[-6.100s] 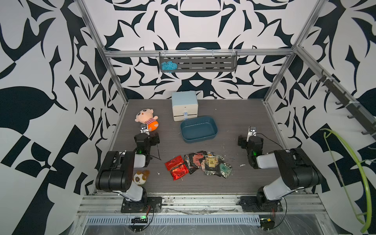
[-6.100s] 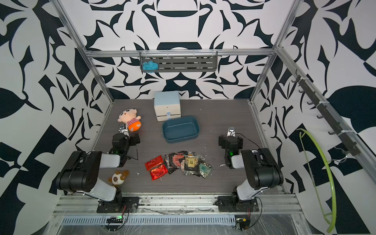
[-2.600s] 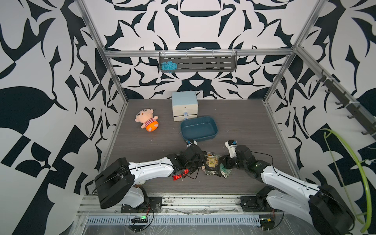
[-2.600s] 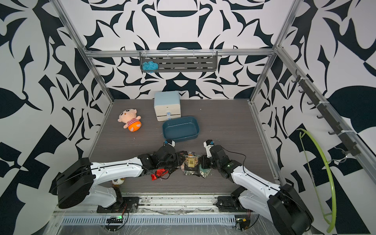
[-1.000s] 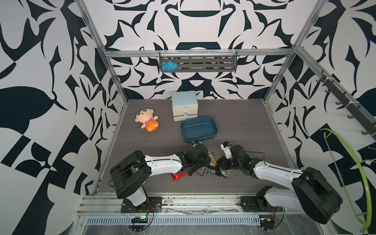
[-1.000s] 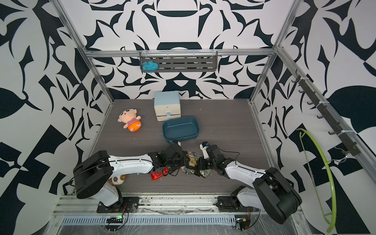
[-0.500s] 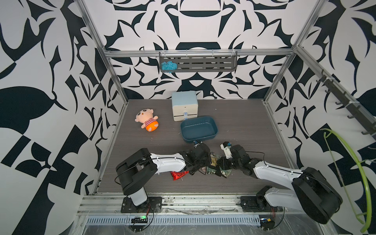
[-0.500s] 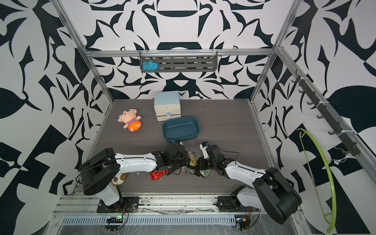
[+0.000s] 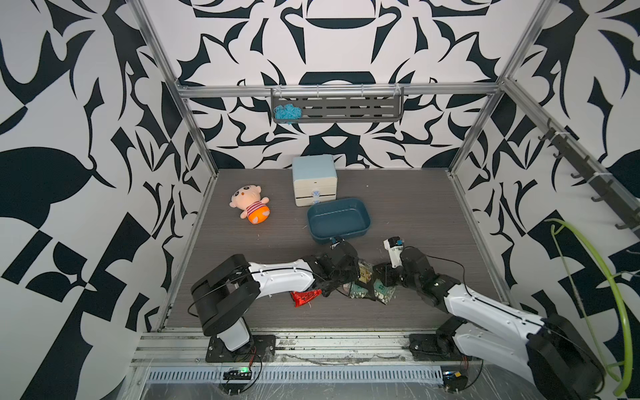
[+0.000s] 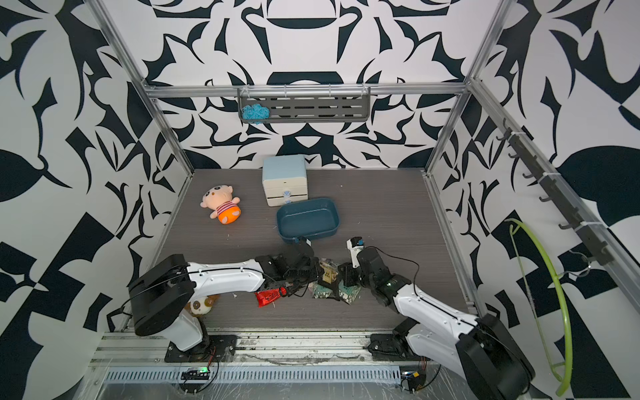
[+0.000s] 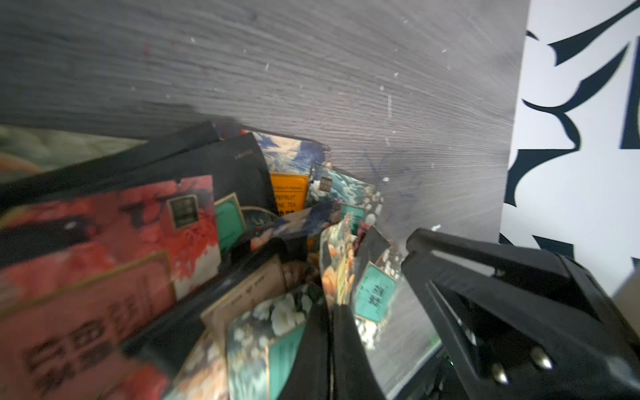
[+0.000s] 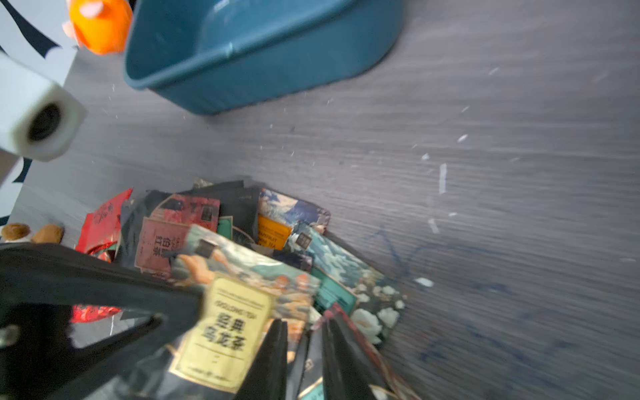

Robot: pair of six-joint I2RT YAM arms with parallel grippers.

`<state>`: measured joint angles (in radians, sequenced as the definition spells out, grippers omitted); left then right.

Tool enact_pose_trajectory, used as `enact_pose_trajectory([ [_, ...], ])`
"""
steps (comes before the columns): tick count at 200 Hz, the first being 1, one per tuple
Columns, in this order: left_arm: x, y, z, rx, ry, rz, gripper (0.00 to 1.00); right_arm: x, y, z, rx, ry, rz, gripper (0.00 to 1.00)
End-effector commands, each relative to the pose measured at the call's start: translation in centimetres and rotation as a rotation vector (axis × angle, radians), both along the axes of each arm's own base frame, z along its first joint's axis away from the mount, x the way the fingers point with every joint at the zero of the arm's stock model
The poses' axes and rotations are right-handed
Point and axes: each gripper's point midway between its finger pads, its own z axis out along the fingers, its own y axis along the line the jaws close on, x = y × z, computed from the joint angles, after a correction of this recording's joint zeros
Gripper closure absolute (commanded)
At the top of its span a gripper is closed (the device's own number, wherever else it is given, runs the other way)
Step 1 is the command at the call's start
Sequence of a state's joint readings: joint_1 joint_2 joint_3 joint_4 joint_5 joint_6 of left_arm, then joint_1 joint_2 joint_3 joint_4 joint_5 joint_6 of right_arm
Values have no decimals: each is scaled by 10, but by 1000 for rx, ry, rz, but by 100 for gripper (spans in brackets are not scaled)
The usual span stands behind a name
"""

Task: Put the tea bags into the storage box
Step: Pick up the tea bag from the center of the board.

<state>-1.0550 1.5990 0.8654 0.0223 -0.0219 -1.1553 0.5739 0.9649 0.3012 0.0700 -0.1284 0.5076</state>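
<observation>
Left gripper (image 11: 330,308) moved onto tea bags (image 9: 362,292), pinching one | right gripper (image 12: 301,325) too, slightly parted, hold unclear

Two high stereo eyes, two close wrist cameras.
Both top views look steeply down from above the 6 o'clock edge, toward 12 o'clock, over the whole desk (image 9: 415,214). Each wrist view sits low and close over the tea bags (image 11: 194,214), which all four views share. The right one also faces the storage box (image 12: 277,79).

- Plush doll (image 9: 250,204), striped shirt, on desk (image 9: 415,214) to my left
- Pale blue drawer cabinet (image 9: 314,180) at desk's back
- Wall rack (image 9: 360,110) holding blue tangle (image 9: 286,113)
</observation>
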Motion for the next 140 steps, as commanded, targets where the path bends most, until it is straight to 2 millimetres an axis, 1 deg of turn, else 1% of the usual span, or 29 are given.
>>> enact_pose_trajectory([
  [1,-6,15,18,33,-41,-25,100,4,-21,4,-28,-68,-107,75],
  [16,-7,25,32,59,-72,-32,100,4,-28,12,-9,-112,-140,74],
  [37,-1,45,56,117,-155,-12,100,3,-35,21,13,-159,-173,72],
  [64,22,74,94,221,-314,47,100,1,-41,30,22,-193,-194,70],
  [80,40,83,117,247,-376,78,100,1,-46,33,25,-218,-215,68],
  [104,72,79,142,215,-405,95,100,2,-54,36,12,-236,-252,67],
  [114,86,74,147,204,-408,99,100,1,-55,37,15,-235,-255,67],
  [120,96,70,145,208,-403,103,100,0,-55,37,17,-234,-255,67],
  [129,110,65,149,204,-405,108,100,0,-55,37,22,-235,-257,66],
  [140,128,60,146,221,-400,113,100,0,-56,37,22,-237,-259,66],
])
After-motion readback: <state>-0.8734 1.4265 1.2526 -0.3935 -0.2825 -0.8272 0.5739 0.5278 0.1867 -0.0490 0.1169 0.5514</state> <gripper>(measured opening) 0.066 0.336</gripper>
